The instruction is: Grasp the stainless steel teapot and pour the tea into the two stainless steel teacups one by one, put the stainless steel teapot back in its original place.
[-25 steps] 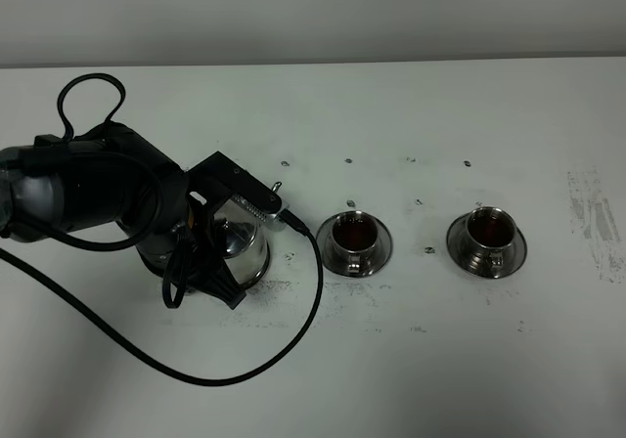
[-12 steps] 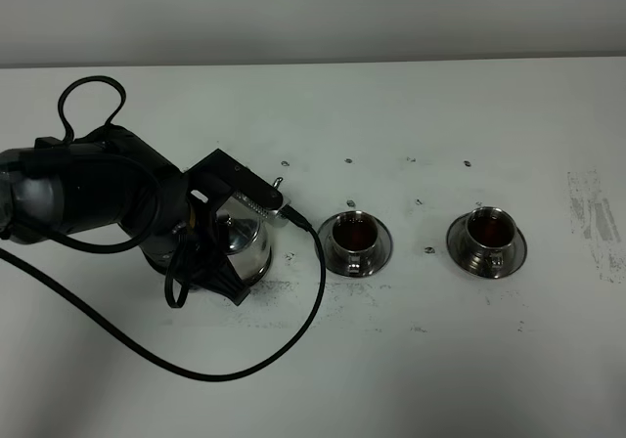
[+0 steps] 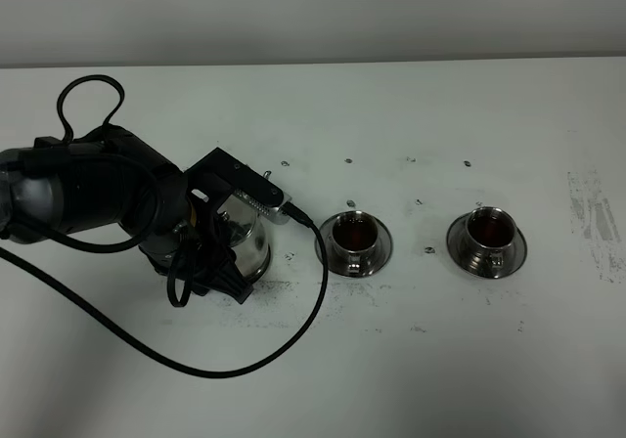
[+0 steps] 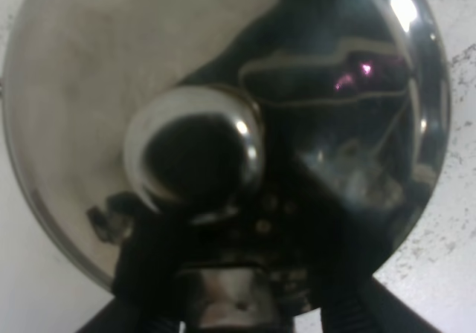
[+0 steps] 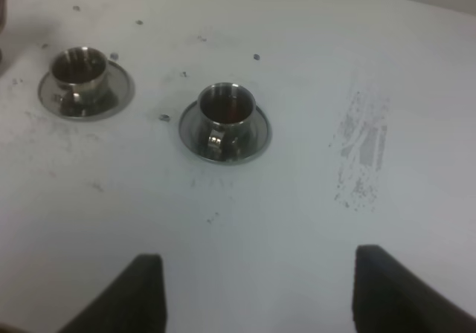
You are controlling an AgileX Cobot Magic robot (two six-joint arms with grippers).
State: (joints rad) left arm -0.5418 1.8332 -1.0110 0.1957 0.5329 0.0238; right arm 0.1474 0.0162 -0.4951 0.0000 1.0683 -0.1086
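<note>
**Teapot set down, left tool letting go**

Teapot (image 3: 240, 245) sat near the worktop's left edge, upright, spout toward the cups. The left tool (image 3: 227, 233) was around it, and over the last second its jaws went from clamped on the pot to parting; in the wrist view the two dark fingers (image 4: 141, 288) stood either side of the handle mount below the lid knob (image 4: 195, 154), and whether they touched the steel I could not tell. The pot itself had barely shifted between frames. It had no saucer and stood directly on the worktop.

Further right, the near teacup (image 3: 355, 233) and the far teacup (image 3: 489, 231) each stood on a saucer, both showing dark tea. The right tool (image 5: 256, 288) hung wide apart over bare worktop (image 3: 440, 360), holding nothing.

Judged from this, pouring looked finished and the return nearly so; only the release and withdrawal remained.
</note>
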